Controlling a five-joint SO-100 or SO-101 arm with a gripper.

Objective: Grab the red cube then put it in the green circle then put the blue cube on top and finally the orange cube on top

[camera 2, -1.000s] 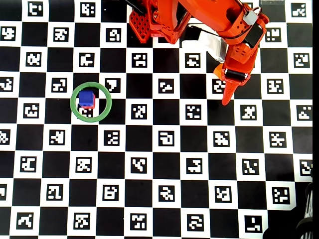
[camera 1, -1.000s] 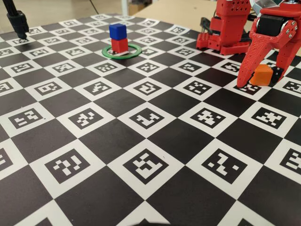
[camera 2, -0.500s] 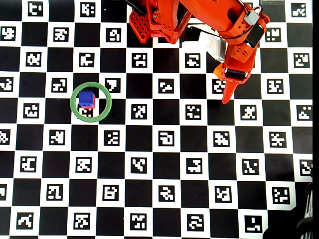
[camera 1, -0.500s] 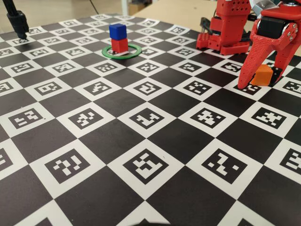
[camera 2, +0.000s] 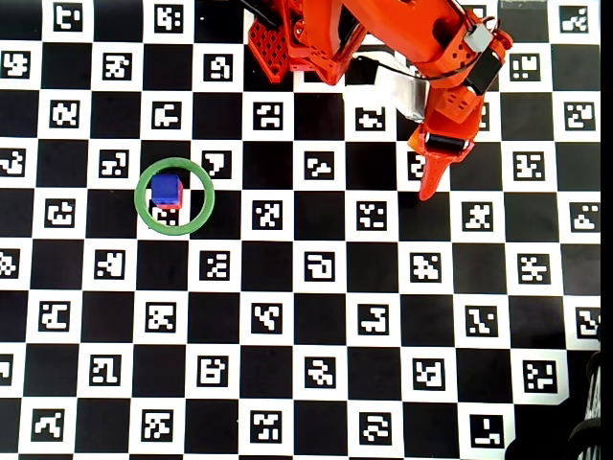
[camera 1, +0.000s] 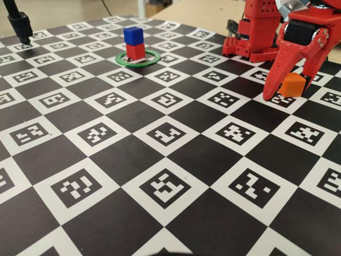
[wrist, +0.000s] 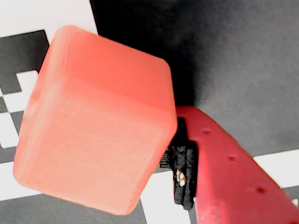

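The red cube (camera 1: 135,52) sits inside the green circle (camera 1: 151,60) at the far left of the checkered board, with the blue cube (camera 1: 133,35) stacked on it. In the overhead view the blue cube (camera 2: 167,188) covers most of the red one inside the green circle (camera 2: 201,206). My red gripper (camera 1: 285,93) is at the right, tip down on the board, open around the orange cube (camera 1: 293,84). In the wrist view the orange cube (wrist: 98,121) fills the frame, tilted, pressed against one red finger (wrist: 224,163). The overhead view shows the gripper (camera 2: 429,187) hiding the orange cube.
The arm's red base (camera 1: 250,37) stands at the back of the board (camera 1: 170,213). A black pole (camera 1: 20,26) stands at the far left corner. Black cables (camera 2: 586,436) lie at the overhead view's bottom right.
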